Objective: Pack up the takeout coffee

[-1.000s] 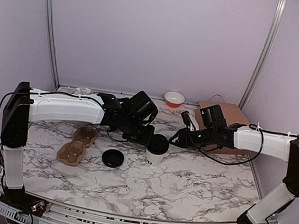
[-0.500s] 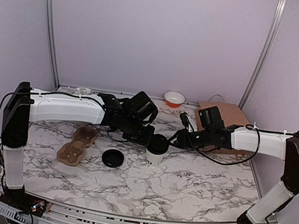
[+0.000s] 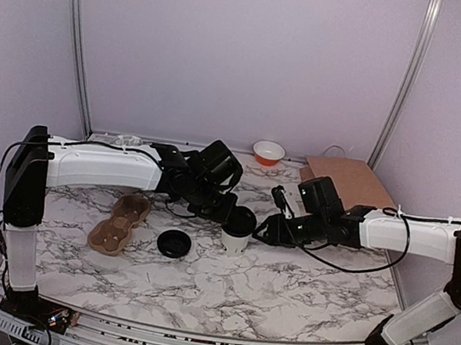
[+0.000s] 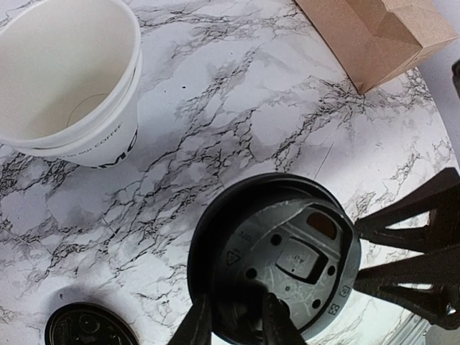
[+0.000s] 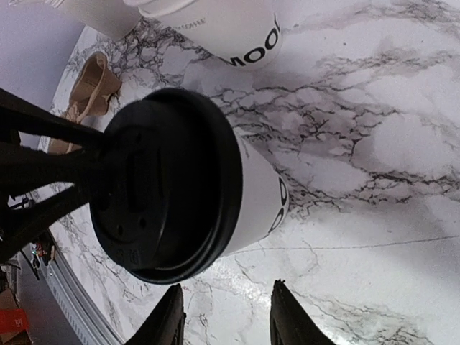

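The takeout coffee (image 3: 237, 234), a white paper cup with black lettering and a black lid (image 4: 277, 255), stands upright mid-table. My left gripper (image 3: 229, 211) reaches it from the left and is part open at the lid's near rim (image 4: 233, 323), one finger outside the rim and one on the lid's top. My right gripper (image 3: 267, 227) sits just right of the cup, open. In the right wrist view its fingers (image 5: 287, 316) straddle bare marble below the cup (image 5: 251, 194), with nothing between them.
A loose black lid (image 3: 174, 244) lies left of the cup, and a brown cup carrier (image 3: 120, 224) lies further left. A stack of lidless white cups (image 4: 65, 79) stands behind. A brown paper bag (image 3: 349, 182) lies at the back right, with a red-and-white bowl (image 3: 268, 152) by the wall.
My right gripper has moved toward the front, beside the cup, away from the bag. The left gripper stays part open at the lid and has barely moved.
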Robot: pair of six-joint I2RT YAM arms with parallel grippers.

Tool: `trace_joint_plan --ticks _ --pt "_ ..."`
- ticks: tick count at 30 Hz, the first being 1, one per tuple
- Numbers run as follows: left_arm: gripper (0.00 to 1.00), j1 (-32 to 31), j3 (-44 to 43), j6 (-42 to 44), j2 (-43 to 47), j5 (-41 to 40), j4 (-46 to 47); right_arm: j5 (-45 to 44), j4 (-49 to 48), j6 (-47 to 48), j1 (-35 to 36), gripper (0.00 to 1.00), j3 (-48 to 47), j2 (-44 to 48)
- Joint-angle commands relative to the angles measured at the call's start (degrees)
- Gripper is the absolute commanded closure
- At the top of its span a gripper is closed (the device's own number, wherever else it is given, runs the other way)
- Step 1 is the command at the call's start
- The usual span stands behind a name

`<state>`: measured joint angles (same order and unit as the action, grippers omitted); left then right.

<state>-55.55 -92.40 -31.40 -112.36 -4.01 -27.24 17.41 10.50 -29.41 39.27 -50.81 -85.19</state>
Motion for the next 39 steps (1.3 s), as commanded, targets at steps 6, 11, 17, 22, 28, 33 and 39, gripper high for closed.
trace_joint_plan --ticks 6,11,17,22,28,33,39 --pt "0.74 0.79 -0.68 2.83 -1.20 -0.37 -0.04 -2.17 1.78 -3.00 -0.70 0.60 0.21 3.65" --pt "0.74 0.85 -0.72 4.59 -1.07 0.90 0.23 1.09 0.86 -0.63 -5.05 0.59 -3.83 2.50" --pt "0.74 0.75 -0.67 5.83 -0.92 2.10 0.48 3.71 -0.37 0.77 -7.26 0.60 -7.30 -2.60" --pt "0.74 0.64 -0.87 6.23 -1.16 2.77 0.54 4.50 -1.69 1.24 -7.36 0.60 -8.49 -5.29" --pt "0.74 0.63 -0.59 6.33 -1.17 2.54 0.54 6.13 -3.10 1.12 -7.36 0.60 -8.95 -7.05" --pt "0.75 0.54 -0.75 6.22 -1.38 2.77 0.61 6.10 -3.31 1.19 -7.36 0.60 -9.05 -7.13" --pt "0.75 0.57 -0.85 6.27 -1.59 2.86 0.60 5.72 -3.25 1.20 -7.36 0.60 -9.01 -7.29"
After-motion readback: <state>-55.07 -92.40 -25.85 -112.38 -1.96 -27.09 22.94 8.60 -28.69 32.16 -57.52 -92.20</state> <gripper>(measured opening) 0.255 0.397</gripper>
